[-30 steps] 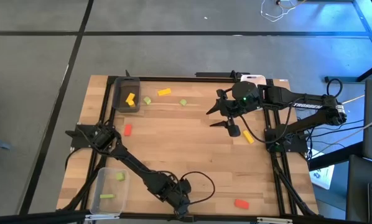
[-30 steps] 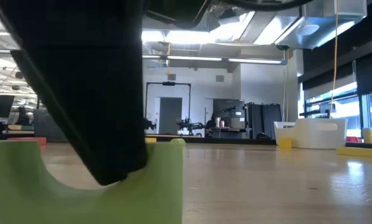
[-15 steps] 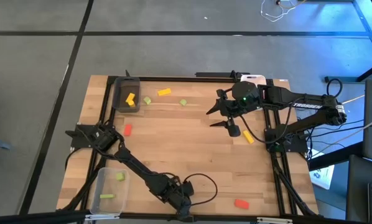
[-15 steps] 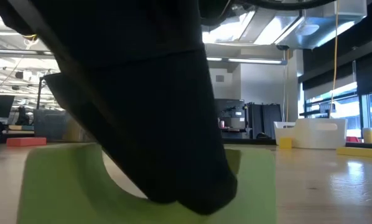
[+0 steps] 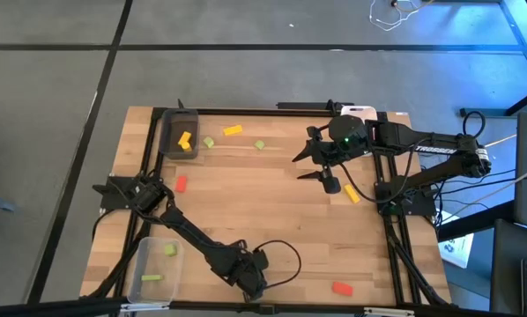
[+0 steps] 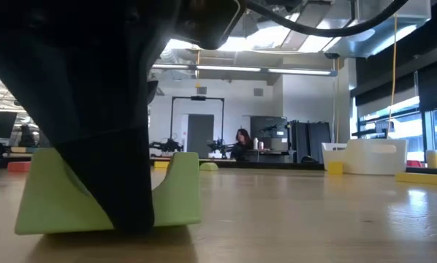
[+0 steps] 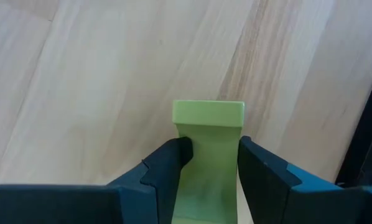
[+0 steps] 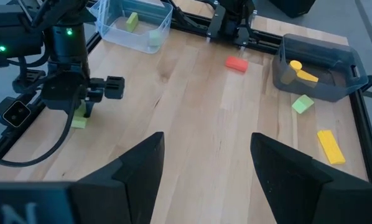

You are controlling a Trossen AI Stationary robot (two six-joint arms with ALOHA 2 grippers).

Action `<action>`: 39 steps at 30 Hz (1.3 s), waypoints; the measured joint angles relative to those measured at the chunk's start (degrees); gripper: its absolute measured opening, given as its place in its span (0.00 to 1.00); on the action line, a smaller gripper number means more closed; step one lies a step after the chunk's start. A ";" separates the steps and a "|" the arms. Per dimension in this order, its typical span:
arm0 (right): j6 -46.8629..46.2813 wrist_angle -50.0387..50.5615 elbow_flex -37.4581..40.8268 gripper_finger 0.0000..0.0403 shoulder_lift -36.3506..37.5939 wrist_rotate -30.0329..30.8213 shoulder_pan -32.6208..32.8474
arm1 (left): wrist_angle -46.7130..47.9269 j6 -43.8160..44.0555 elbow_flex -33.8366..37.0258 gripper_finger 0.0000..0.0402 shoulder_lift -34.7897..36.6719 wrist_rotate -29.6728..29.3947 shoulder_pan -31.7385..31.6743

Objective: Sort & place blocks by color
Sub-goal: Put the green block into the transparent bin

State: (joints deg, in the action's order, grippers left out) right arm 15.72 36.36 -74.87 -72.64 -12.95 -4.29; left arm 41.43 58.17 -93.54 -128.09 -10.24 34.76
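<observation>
So the left gripper [image 7: 208, 165] is sitting at about 6 o'clock on the table in the high view, right by the near edge, and its fingers are straddling a light green block [image 7: 208, 140]. In the left wrist view the fingers are pressing in on both sides, so I'd call it closed around the block, which is held tilted just off the wood in the low view [image 6: 109, 193].

The block's long axis is running straight out ahead between the fingers, one end poking past the tips. The clear tray [image 5: 154, 264] with green pieces is lying around 9 o'clock from the gripper, so I'm guessing that's where it needs to go.

The high view is basically hiding the block under the arm; the low view is showing its arched cutout. The right gripper [image 5: 316, 165] is hanging wide open and empty around 1 o'clock, well apart.
</observation>
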 joint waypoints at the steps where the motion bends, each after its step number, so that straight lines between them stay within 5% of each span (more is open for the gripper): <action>1: -0.01 0.00 0.00 0.59 0.00 0.00 0.01 | 0.00 0.00 0.00 0.36 0.00 0.00 0.00; 17: -0.20 -0.02 0.00 0.59 0.00 -0.08 0.02 | 4.83 -0.33 0.00 0.36 0.07 -2.77 -0.55; 39: -0.63 -0.04 0.00 0.59 0.00 -0.13 0.02 | 8.32 -2.42 -5.19 0.13 -0.36 -1.79 -0.66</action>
State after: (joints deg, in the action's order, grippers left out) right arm 15.09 36.32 -74.87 -72.64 -13.08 -4.27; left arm 49.75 55.75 -98.73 -128.45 -12.03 34.10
